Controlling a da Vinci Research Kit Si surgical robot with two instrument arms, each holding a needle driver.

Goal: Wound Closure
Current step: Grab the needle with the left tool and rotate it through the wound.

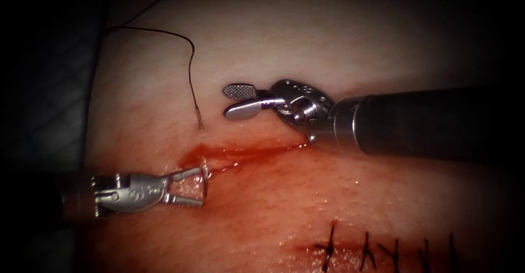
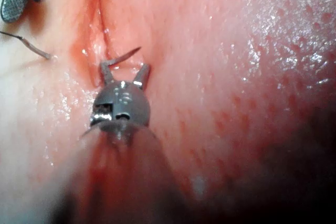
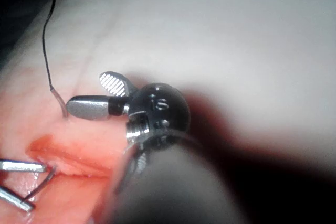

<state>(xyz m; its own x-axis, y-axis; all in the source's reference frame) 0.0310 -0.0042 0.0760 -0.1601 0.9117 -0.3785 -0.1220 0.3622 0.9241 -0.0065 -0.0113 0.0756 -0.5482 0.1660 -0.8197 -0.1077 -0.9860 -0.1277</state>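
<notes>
- Left claw point(image 1: 188, 187) is sitting spread at the left end of the cut point(image 1: 246, 152), its tips straddling the needle point(image 1: 206, 183); no firm pinch is showing.
- Needle is emerging from the tissue point(image 1: 328, 48) at the cut's lower lip, part of its curve lying buried.
- Right claw point(image 1: 232, 100) is hovering spread above the cut, holding nothing.
- Thread point(image 1: 186, 59) is joined to the needle's tail end, which is sticking out of the tissue above the cut, and trailing toward the tissue's upper left edge.
- Red fluid point(image 1: 229, 155) is pooling along the cut.
- Finished stitches point(image 1: 377, 248) are lying near the tissue's lower right edge.
- Judgement: a needle pass across the cut is in hand; next move is calling for a secure grip on the exposed needle.
</notes>
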